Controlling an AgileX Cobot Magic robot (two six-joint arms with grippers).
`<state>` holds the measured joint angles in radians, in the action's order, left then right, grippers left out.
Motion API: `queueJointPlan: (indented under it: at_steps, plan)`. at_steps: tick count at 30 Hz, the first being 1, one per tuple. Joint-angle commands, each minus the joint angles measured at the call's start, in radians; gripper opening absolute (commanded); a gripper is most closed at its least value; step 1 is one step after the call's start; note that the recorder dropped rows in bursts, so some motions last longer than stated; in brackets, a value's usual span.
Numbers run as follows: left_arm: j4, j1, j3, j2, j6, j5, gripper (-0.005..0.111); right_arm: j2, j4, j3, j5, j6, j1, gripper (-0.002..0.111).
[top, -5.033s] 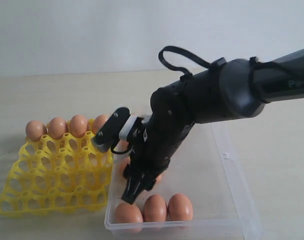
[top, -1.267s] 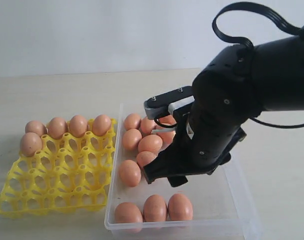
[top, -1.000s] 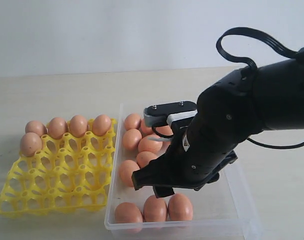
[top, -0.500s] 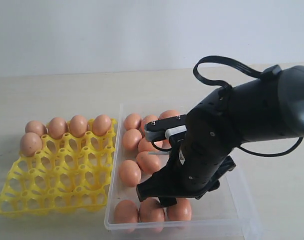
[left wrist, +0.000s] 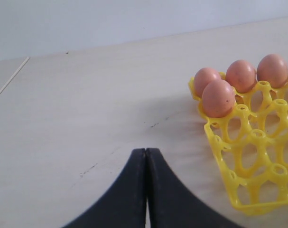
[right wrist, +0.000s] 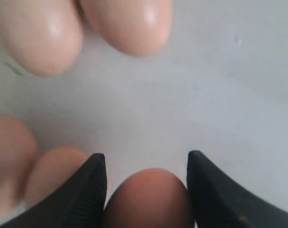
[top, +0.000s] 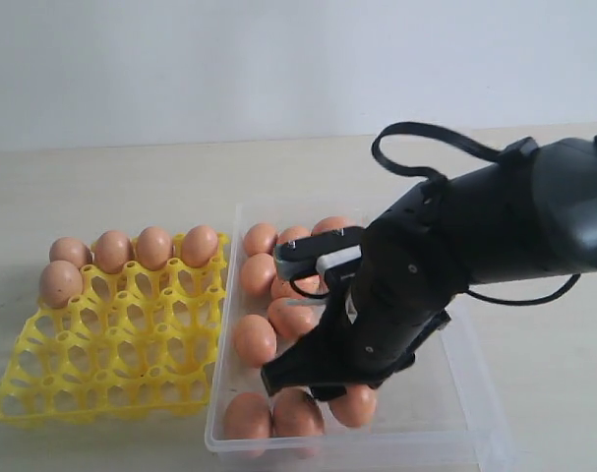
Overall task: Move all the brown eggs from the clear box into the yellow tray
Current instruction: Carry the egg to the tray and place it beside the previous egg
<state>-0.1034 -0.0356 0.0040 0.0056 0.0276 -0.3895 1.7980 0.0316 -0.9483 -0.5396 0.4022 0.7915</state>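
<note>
With jaws clamped on one brown egg [right wrist: 146,202] inside the clear box [top: 457,388], the right gripper [right wrist: 146,164] leans down among the other eggs [top: 254,339], while the left gripper [left wrist: 145,153] hovers over the table [left wrist: 87,95] beside the yellow tray [left wrist: 257,156], jaws together.

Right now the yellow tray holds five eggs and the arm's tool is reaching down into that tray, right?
No. The yellow tray holds five eggs, but the tool is reaching down into the clear box, around an egg, as the exterior view shows.
</note>
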Motion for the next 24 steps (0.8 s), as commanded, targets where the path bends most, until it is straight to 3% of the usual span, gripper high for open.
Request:
queueJointPlan:
  at_steps: [1, 6, 9, 14, 24]
  plan:
    - [0.002, 0.008, -0.004, -0.006, -0.004, 0.009, 0.0, -0.104, 0.001, 0.004, 0.267, -0.132, 0.008, 0.0]
    - [0.002, 0.008, -0.004, -0.006, -0.004, 0.009, 0.0, -0.083, -0.011, -0.004, 0.716, -0.374, 0.048, 0.0]
    - [0.002, 0.008, -0.004, -0.006, -0.004, 0.009, 0.0, 0.0, 0.0, -0.065, 0.866, -0.38, 0.052, 0.0]
    - [0.002, 0.008, -0.004, -0.006, -0.004, 0.009, 0.0, 0.181, 0.065, -0.24, 0.879, -0.354, 0.052, 0.0]
    - [0.002, 0.008, -0.004, -0.006, -0.004, 0.009, 0.0, 0.431, 0.258, -0.499, 0.887, -0.033, 0.052, 0.0]
